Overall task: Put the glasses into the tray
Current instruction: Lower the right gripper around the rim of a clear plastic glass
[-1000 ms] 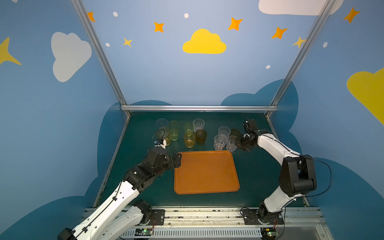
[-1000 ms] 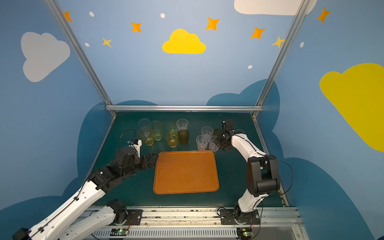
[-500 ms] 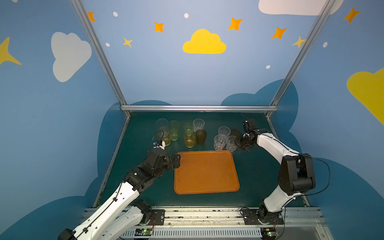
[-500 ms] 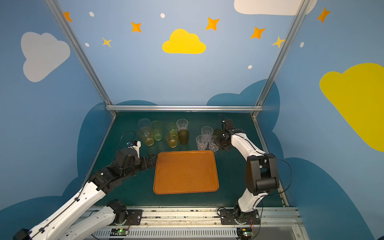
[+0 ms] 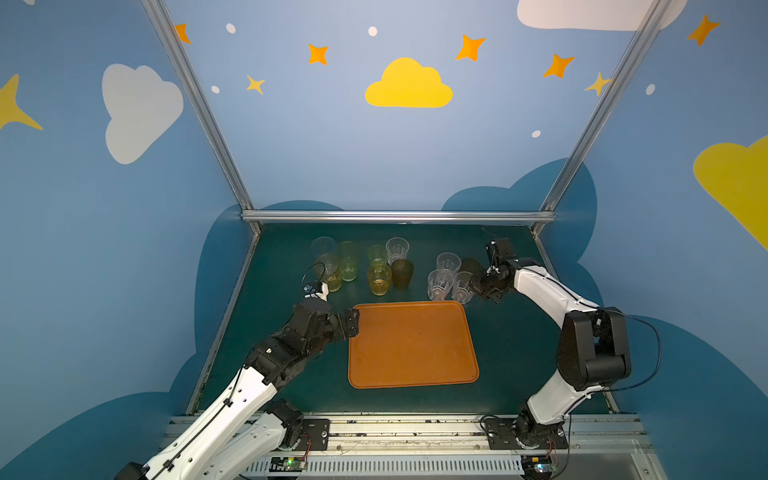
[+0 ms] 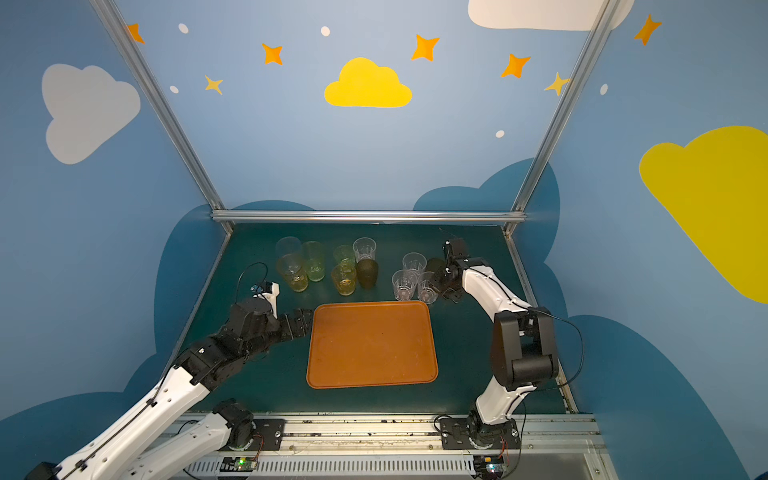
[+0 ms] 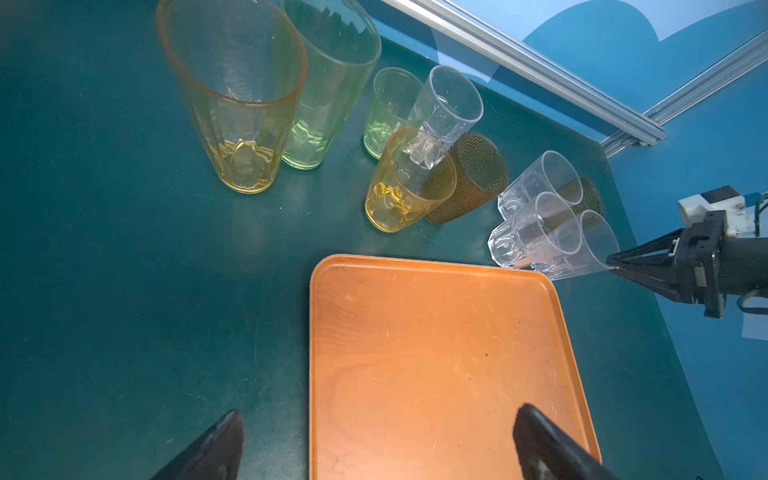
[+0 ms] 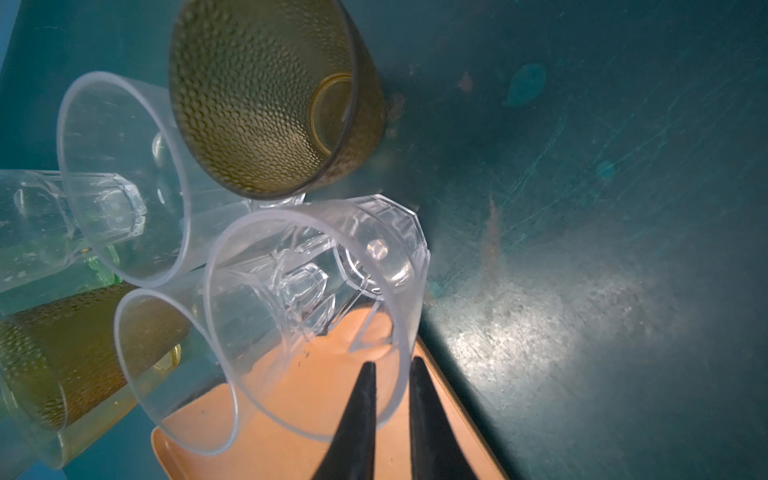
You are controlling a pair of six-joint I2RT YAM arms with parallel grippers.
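Observation:
The orange-brown tray (image 5: 411,345) (image 6: 370,345) lies empty at mid-table. Behind it stand the glasses, all upright on the green table. A clear faceted glass (image 5: 462,286) (image 8: 316,291) stands at the tray's far right corner. My right gripper (image 5: 471,284) (image 8: 392,365) is still slightly open around its rim wall, one finger inside and one outside. Two more clear glasses (image 5: 439,284) and a dark dimpled one (image 8: 266,95) crowd against it. My left gripper (image 5: 353,324) (image 7: 380,413) hangs open over the tray's left edge, holding nothing.
A second cluster stands at the back left: a tall amber glass (image 5: 328,272), a tall green one (image 5: 348,261), a short amber one (image 5: 379,279), a dark brown one (image 5: 402,274) and others. A metal rail (image 5: 395,216) bounds the table at the back.
The right gripper's jaws have narrowed around the clear glass's rim. Both arms have hardly moved, and the left gripper stays wide open.

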